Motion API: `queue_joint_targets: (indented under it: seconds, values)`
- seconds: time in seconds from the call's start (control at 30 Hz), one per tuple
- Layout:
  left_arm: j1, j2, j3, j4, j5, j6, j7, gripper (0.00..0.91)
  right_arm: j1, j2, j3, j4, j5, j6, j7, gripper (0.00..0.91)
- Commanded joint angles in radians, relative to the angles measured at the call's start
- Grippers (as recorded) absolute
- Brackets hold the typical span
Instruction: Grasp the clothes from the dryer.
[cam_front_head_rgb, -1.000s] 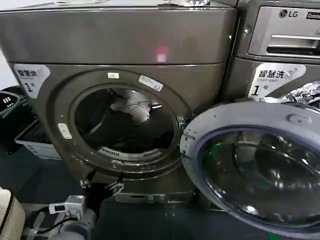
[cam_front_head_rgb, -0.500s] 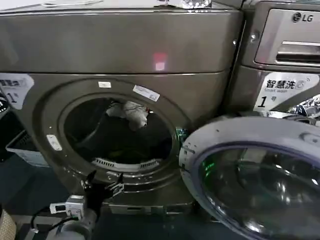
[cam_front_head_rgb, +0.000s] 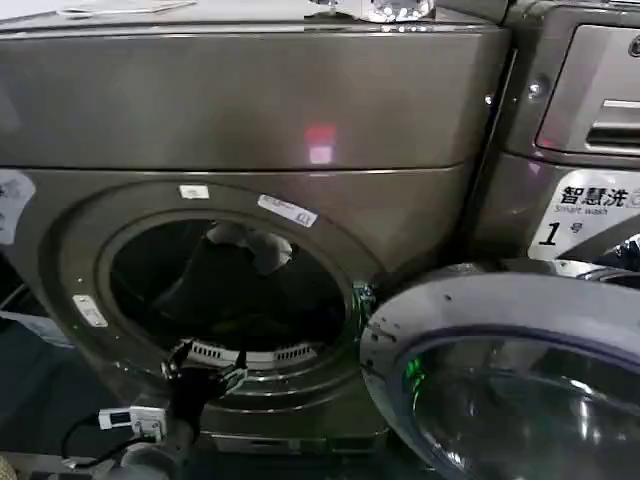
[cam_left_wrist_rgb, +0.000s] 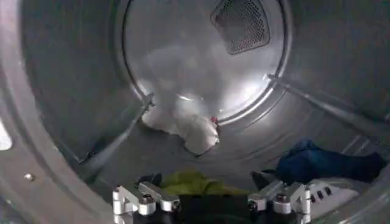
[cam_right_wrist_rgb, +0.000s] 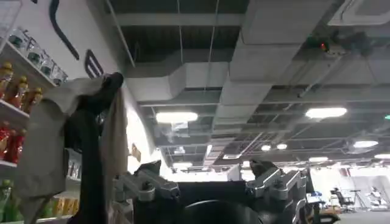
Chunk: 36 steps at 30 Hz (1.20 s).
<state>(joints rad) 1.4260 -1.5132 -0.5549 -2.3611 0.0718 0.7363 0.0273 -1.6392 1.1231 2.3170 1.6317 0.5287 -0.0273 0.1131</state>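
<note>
1. Bronze-grey dryer (cam_front_head_rgb: 250, 110) fills the scene, its glass door (cam_front_head_rgb: 520, 390) swung open.
2. Left gripper (cam_left_wrist_rgb: 210, 201), fingers spread, sits at the drum's lip.
3. Yellow-green cloth (cam_left_wrist_rgb: 192, 181) lies just ahead; white cloth (cam_left_wrist_rgb: 189, 128) farther back.
4. Best approach: advance low, close on bunched fabric.
5. Right gripper (cam_right_wrist_rgb: 213, 185), open, points at the ceiling.

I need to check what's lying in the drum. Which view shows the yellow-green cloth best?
The left wrist view: the yellow-green cloth lies on the drum floor just beyond the open left end effector. In the head view the drum interior of the dryer is too dark to make it out. The right wrist view faces the ceiling.
</note>
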Motion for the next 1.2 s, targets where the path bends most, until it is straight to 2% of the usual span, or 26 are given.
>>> queue_joint_targets:
  seconds: [0.03, 0.2, 0.27, 0.33, 0.43, 0.47, 0.53, 0.57, 0.6, 0.63, 0.8, 0.97, 1.03, 1.2]
  values:
    - [-0.177, -0.007, -0.002, 0.130, 0.055, 0.011, -0.004, 0.907, 0.004, -0.001, -0.006, -0.001, -0.005, 0.003, 0.000, 0.907]
    - [-0.248, -0.008, 0.006, 0.220, 0.120, -0.022, 0.034, 0.907, 0.003, -0.002, -0.008, 0.001, -0.004, 0.005, -0.003, 0.907]
    - [-0.260, 0.000, 0.000, 0.251, 0.314, -0.026, 0.182, 0.907, 0.003, -0.003, -0.009, 0.001, -0.004, 0.005, -0.004, 0.907]
    - [-0.272, 0.012, -0.023, 0.284, 0.568, -0.127, 0.416, 0.907, 0.007, -0.003, -0.016, 0.004, -0.004, 0.005, -0.005, 0.907]
    - [-0.345, 0.044, -0.042, 0.307, 0.764, -0.176, 0.672, 0.907, 0.013, -0.006, -0.024, 0.011, -0.005, 0.004, -0.006, 0.907]
    - [-0.367, 0.050, -0.052, 0.314, 0.841, -0.209, 0.755, 0.907, 0.011, -0.006, -0.025, 0.013, -0.005, 0.004, -0.007, 0.907]
    - [-0.409, 0.054, -0.068, 0.316, 0.977, -0.338, 0.976, 0.907, 0.008, -0.008, -0.024, 0.009, -0.005, 0.005, -0.008, 0.907]
    - [-0.419, 0.052, -0.069, 0.319, 1.023, -0.375, 1.023, 0.907, 0.008, -0.008, -0.024, 0.009, -0.005, 0.004, -0.008, 0.907]
    - [-0.434, 0.048, -0.069, 0.329, 1.094, -0.437, 1.070, 0.907, 0.006, -0.009, -0.023, 0.009, -0.005, 0.004, -0.009, 0.907]
    - [-0.449, 0.044, -0.069, 0.342, 1.165, -0.539, 1.111, 0.907, 0.003, -0.014, -0.021, 0.008, -0.004, 0.003, -0.009, 0.907]
    - [-0.534, 0.050, -0.061, 0.375, 1.167, -0.695, 1.306, 0.907, -0.010, -0.024, -0.011, -0.006, -0.003, 0.007, -0.010, 0.907]
    - [-0.620, 0.069, -0.064, 0.438, 1.171, -0.888, 1.322, 0.907, -0.001, -0.018, -0.026, 0.007, -0.009, 0.007, -0.011, 0.907]
    - [-0.629, 0.085, -0.058, 0.456, 1.186, -0.938, 1.322, 0.907, -0.001, -0.019, -0.027, 0.007, -0.010, 0.008, -0.010, 0.907]
    - [-0.650, 0.100, -0.049, 0.482, 1.215, -0.967, 1.323, 0.907, 0.002, -0.014, -0.033, 0.013, -0.015, 0.008, -0.011, 0.907]
